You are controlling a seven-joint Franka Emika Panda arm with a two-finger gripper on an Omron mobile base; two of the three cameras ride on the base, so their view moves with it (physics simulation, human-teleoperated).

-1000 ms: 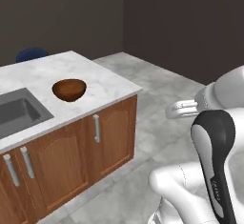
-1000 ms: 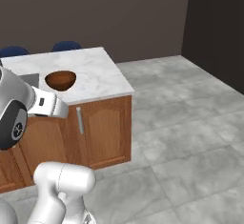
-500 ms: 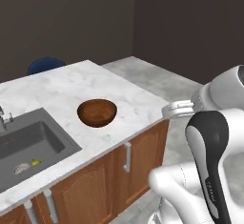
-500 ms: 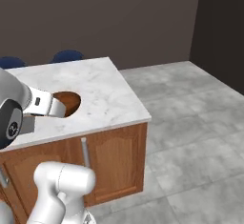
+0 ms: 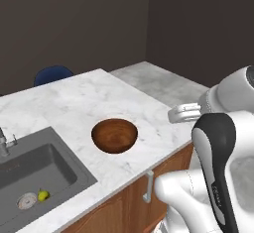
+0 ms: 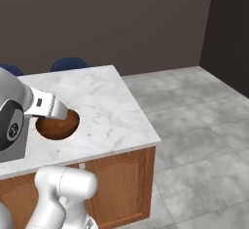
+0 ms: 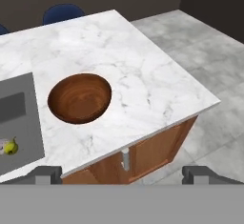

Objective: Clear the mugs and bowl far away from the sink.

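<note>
i judge nothing cleared yet: the bowl sits left of centre in my hand view, just beside the sink. my gripper, fingers apart, holds nothing.

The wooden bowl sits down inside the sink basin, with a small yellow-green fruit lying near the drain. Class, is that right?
Not quite. The bowl sits on the marble counter beside the sink, not inside it, as the left base view shows. The small yellow-green fruit does lie in the basin near the drain.

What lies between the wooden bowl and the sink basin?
Only a bare strip of marble counter separates the bowl from the sink, seen in the hand view.
</note>
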